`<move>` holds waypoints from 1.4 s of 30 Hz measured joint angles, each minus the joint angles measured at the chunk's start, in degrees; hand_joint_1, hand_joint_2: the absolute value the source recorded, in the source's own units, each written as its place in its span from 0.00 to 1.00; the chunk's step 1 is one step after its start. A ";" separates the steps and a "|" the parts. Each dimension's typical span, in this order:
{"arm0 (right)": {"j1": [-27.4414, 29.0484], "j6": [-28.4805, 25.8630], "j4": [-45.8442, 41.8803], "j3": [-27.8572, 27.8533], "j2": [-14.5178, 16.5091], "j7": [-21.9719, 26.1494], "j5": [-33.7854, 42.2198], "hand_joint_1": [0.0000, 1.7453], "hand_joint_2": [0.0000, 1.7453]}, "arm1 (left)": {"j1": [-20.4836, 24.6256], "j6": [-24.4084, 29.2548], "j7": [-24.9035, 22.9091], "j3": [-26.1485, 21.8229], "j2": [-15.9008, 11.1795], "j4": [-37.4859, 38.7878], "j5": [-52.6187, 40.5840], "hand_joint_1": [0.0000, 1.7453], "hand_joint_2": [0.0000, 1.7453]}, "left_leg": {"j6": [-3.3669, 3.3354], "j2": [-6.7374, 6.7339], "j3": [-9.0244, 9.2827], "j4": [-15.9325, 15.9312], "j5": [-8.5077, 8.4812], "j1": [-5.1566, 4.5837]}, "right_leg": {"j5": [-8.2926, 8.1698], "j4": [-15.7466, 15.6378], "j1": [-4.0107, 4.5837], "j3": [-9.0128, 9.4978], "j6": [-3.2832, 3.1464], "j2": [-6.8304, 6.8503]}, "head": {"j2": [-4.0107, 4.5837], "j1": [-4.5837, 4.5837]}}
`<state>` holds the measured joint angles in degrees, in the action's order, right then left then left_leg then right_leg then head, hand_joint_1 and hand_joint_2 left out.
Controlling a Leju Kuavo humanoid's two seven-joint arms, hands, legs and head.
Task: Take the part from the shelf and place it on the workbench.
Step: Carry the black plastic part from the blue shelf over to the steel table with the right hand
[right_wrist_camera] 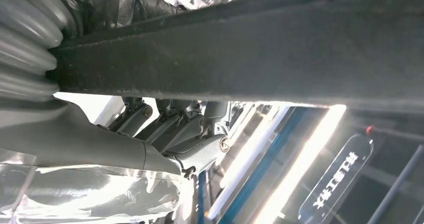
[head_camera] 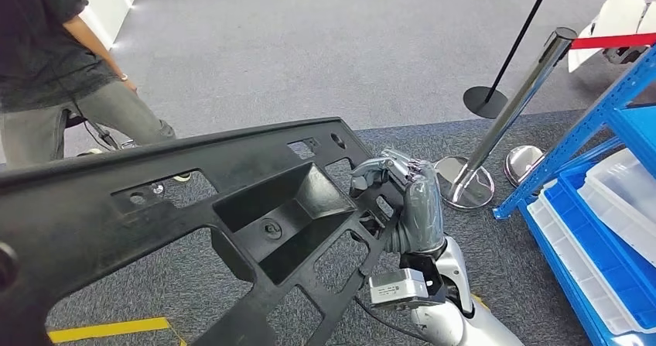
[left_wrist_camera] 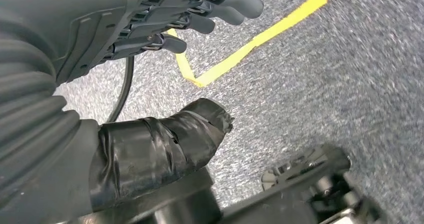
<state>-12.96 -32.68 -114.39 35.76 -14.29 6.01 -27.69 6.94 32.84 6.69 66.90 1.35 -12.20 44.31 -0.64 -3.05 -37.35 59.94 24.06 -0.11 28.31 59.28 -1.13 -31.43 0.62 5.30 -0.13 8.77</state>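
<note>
Grey carpet below; right hand grips black part.

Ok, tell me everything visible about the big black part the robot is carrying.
The black plastic panel is long and matte, with a deep rectangular recess, ribs and several cut-out openings and holes. It spans the head view slantwise above the grey carpet. The right hand grips its right end, fingers curled over the edge.

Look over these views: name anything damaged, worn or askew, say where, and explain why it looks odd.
The thumb of the left hand is wrapped in black tape, wrinkled and torn open at its tip. In the head view, one chrome barrier post only looks slanted from the camera's angle. The black part, held by the right hand, looks intact.
</note>
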 joint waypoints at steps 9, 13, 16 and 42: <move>0.31 0.10 -0.07 0.00 -0.02 1.06 1.81 1.00 1.00 | -0.07 0.16 0.02 0.01 -0.08 0.00 -0.05 0.00 1.00 | -2.56 5.00 1.68 -2.38 -0.26 -0.01 | 7.06 14.24 0.12 -6.69 1.52 -4.96 | 0.00 1.05; 0.45 0.43 -0.06 0.00 -0.02 1.28 2.11 1.00 1.00 | -0.12 0.17 0.02 0.02 -0.08 0.00 -0.04 0.00 1.00 | -2.24 8.29 1.73 -1.36 0.37 0.05 | 0.68 7.24 -0.31 -4.99 1.55 -7.32 | 0.00 1.37; 0.57 0.65 -0.09 0.00 -0.02 1.57 2.56 1.00 1.00 | 0.00 0.25 0.02 0.02 -0.08 0.00 -0.05 0.00 1.00 | -1.29 10.46 0.72 -0.22 0.81 0.23 | -1.04 1.17 -0.62 -2.58 1.22 -10.93 | 0.00 1.80; 0.86 1.26 -0.20 0.00 -0.02 3.67 7.10 1.00 1.00 | -0.09 0.37 0.10 0.07 -0.15 0.00 -0.08 0.00 1.00 | -2.95 6.92 1.97 -1.35 0.90 -0.17 | 4.44 13.33 0.18 -7.40 1.40 -5.37 | 0.00 6.29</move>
<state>-12.10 -31.43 -114.60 35.76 -14.32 9.67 -20.59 6.85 33.21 6.80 66.97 1.20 -12.20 44.23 -3.59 3.86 -35.38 58.60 24.96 -0.28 32.75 72.61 -0.95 -38.83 2.02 -0.07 -0.13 15.06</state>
